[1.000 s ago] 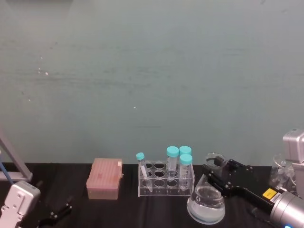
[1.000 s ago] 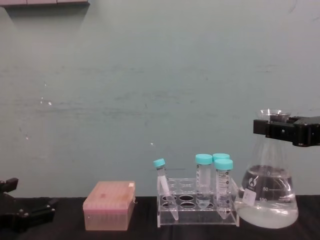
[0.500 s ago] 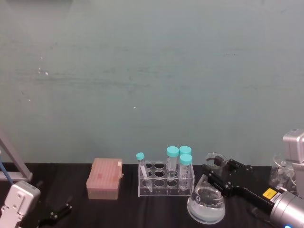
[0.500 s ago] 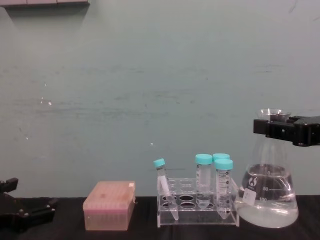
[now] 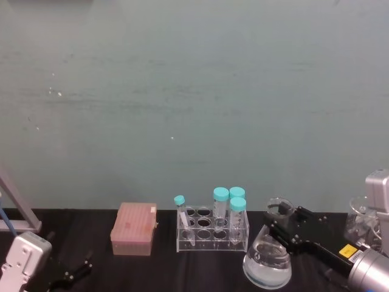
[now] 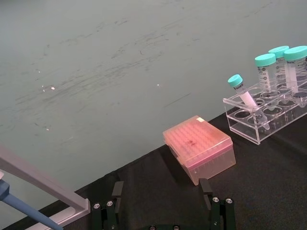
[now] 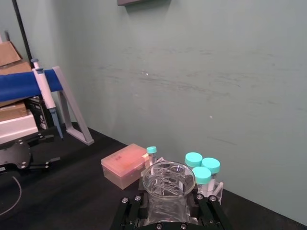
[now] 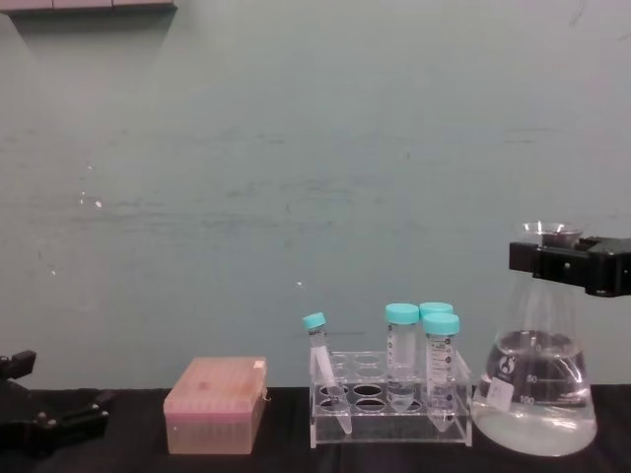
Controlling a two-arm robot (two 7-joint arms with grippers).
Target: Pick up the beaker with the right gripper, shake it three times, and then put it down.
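R gripper (image 5: 281, 220) comes in from the robot's right, low over the black table (image 5: 200, 267), its fingers clamped on the neck of the beaker (image 5: 265, 263) just under the flared rim; wrist view shows the rim sitting between the two black fingers (image 7: 130, 211). Beaker is upright w/ clear liquid filling the wide base, just right of the tube rack (image 8: 389, 409). Base is clearly off the table.

L gripper (image 6: 163, 213) is parked low at the robot's left front, fingers spread wide, holding nothing.

Risks, near to far:
- Grip is on smooth glass at the narrow neck, heavy liquid below. A hard shake could let the neck slip or swing in the fingers.
- Open top: a tilted or over-fast shake could slosh liquid out.
- Rack w/ teal-capped tubes (image 8: 402, 355) stands close by; a sideways stroke toward it could knock the base into it. One tube (image 8: 323, 370) already leans.
- Pink tip box (image 8: 215, 404) is further left, prob safe.
- More glassware (image 5: 360, 222) sits behind the arm on the right; a swing that way could hit it.
- Set-down too fast could crack the base.
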